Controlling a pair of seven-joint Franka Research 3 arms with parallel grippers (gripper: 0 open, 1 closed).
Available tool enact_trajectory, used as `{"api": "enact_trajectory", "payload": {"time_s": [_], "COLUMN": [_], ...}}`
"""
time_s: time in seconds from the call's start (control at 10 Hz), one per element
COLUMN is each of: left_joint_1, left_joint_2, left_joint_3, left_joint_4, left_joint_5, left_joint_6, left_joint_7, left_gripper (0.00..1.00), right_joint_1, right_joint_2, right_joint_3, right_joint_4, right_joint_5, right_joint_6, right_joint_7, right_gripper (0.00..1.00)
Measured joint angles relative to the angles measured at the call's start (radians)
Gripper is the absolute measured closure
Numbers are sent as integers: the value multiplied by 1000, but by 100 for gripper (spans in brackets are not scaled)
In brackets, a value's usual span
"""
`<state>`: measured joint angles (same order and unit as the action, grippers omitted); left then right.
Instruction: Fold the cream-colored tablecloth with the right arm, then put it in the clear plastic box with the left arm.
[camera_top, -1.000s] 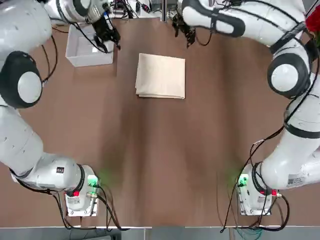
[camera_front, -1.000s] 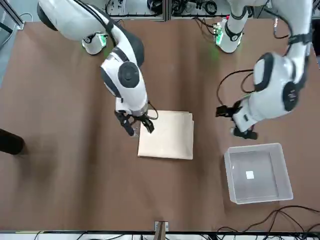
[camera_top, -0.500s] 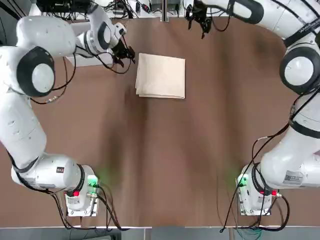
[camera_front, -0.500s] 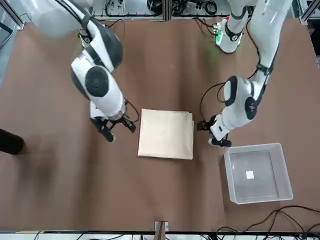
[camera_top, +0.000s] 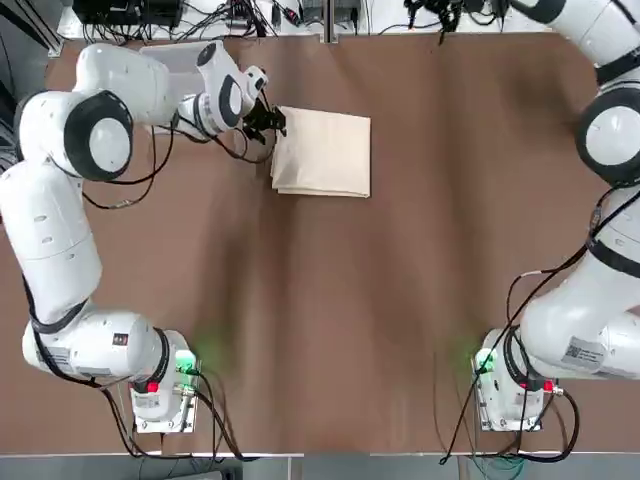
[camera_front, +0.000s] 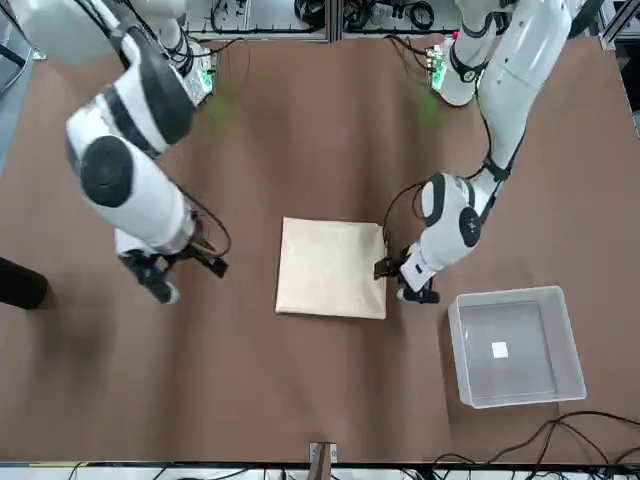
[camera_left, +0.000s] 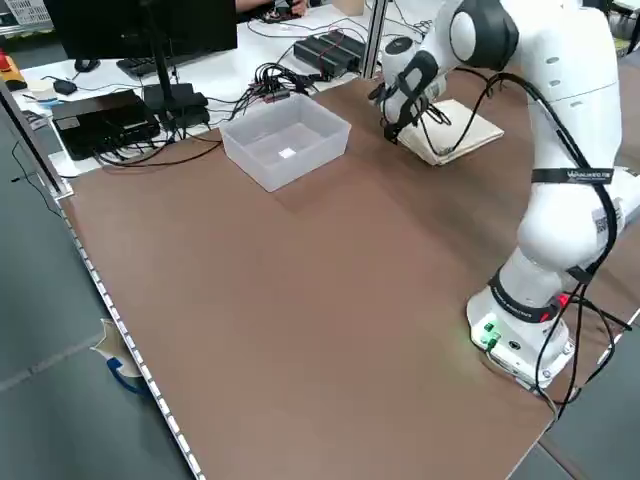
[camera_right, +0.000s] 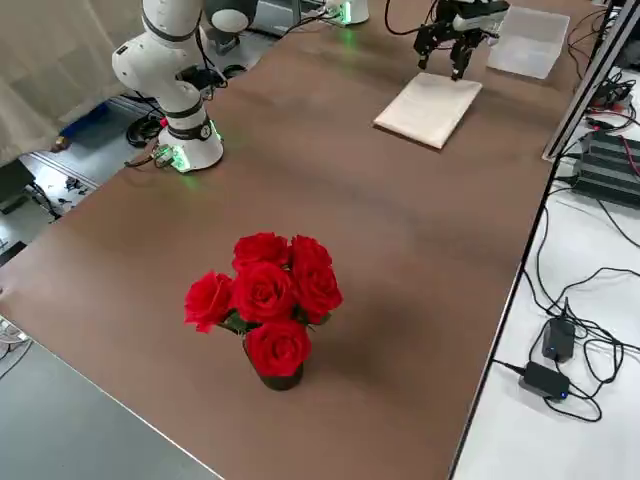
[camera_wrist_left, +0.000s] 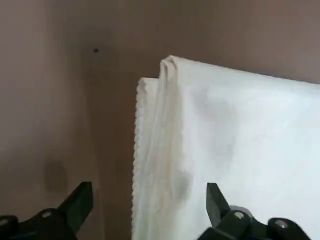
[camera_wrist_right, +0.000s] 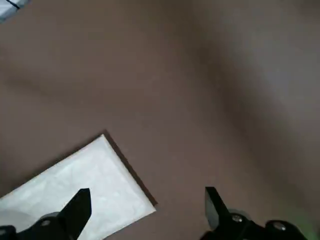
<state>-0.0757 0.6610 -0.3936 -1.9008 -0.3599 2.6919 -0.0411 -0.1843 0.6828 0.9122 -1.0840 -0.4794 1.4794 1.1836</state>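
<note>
box (camera_front: 516, 345): sat near the far left corner of the table (camera_top: 330, 320), well apart from the cloth and with nothing in it but a small white label. Looked like a thin, see-through whitish tub parked on the left arm's side, probably so that arm wouldn't have far to carry.

left gripper (camera_top: 277, 122): was down low right at the cloth's left edge, fingers spread wide with the edge sitting between them in the wrist view. Nothing pinched yet. My guess is it was lined up to grab that layered side for the carry to the box.

cloth (camera_top: 322, 151): lay flat around the middle of the far half of the table, already folded into a tidy rectangle with 2 or more layers stacked. Pale cream, plain, the layered edges showing on the left side and a slightly wavy edge line in the wrist view. It looked about small enough for the box, so I'd say the folding part was done.

right gripper (camera_front: 180, 275): hung out past the cloth on the right side near the far edge of the table, fingers apart, holding nothing. Seemed out of the way so the left arm had room.

roses (camera_right: 264, 295): a bunch of red ones in a little pot on the right side of the table, well away from everything else.
</note>
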Motion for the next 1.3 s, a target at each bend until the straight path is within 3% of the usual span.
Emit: {"api": "enact_trajectory", "payload": {"time_s": [0.2, 0.5, 0.8, 1.1, 1.3], "left_joint_1": [-1, -3, -13, -40, -50], "left_joint_2": [22, 78, 111, 134, 145], "left_joint_3": [-5, -7, -9, -11, -14], "left_joint_4": [23, 55, 84, 129, 152], "left_joint_5": [0, 0, 0, 0, 0], "left_joint_6": [0, 0, 0, 0, 0], "left_joint_7": [-2, -2, -20, -57, -71], "left_gripper": [0, 0, 0, 0, 0], "right_joint_1": [-22, -25, -23, -21, -15], "right_joint_2": [0, 0, -36, -78, -117], "right_joint_3": [-21, -96, -237, -336, -448], "right_joint_4": [27, 102, 171, 177, 180], "right_joint_5": [-2, -6, -9, -4, 66], "right_joint_6": [-21, -73, -134, -162, -162], "right_joint_7": [-73, -175, -346, -475, -545], "right_gripper": [0, 0, 0, 0, 0]}}
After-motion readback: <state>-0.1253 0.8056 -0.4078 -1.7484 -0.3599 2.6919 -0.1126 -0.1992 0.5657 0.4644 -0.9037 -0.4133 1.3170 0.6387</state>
